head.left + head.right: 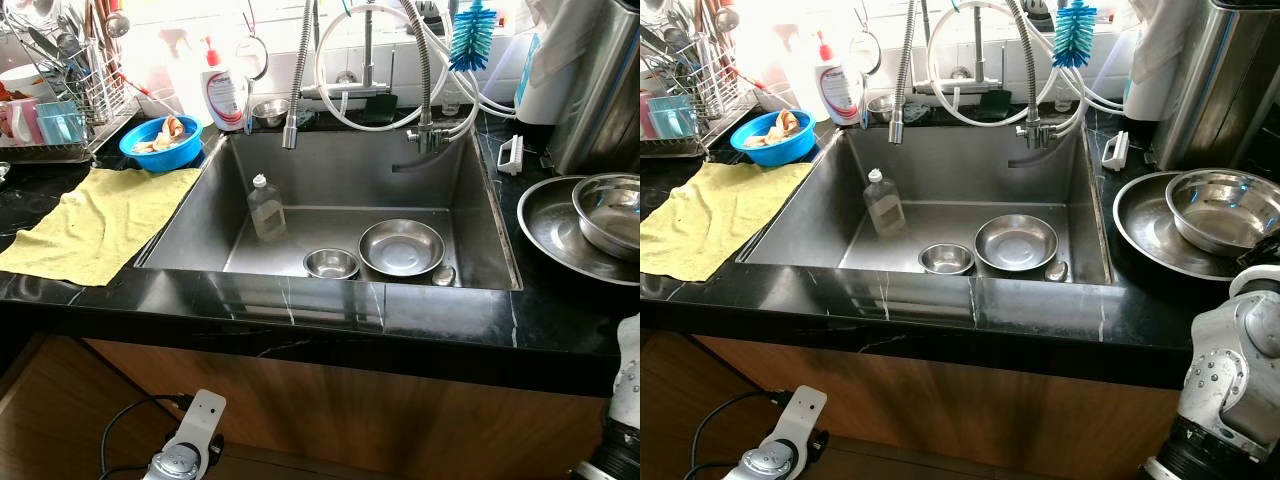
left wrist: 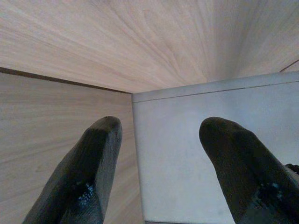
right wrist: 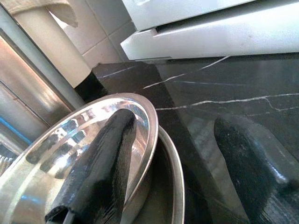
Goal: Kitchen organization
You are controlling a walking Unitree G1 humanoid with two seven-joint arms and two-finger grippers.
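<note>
Nearest the camera, the left gripper hangs low in front of the wooden cabinet below the counter; its fingers stand wide apart with nothing between them, pointing at wood panels and a pale grey board.

On the black, white-veined counter, going left to right: a dish rack with cups and cutlery stands at the far left, with a yellow cloth spread flat before it. A blue bowl holding scraps sits just beside the sink's back left corner, next to a white bottle with a red pump; its label carries red and blue print too small to read.

The steel sink is set into the counter. In it, a clear bottle stands at the left, a small steel bowl sits near the front wall, a wider steel dish lies just beside it, and a spoon bowl rests at the front right. A coiled faucet hose hangs over the basin, white hoses loop behind, and a blue bottle brush hangs above the back rim.

Right of the sink, a white clip-like piece lies on the counter, then a steel bowl sits inside a wide steel pan, with a tall steel vessel behind them. The right gripper is at that bowl, jaws wide: one finger lies across its rim, the other over bare counter. White tiles back the wall.
</note>
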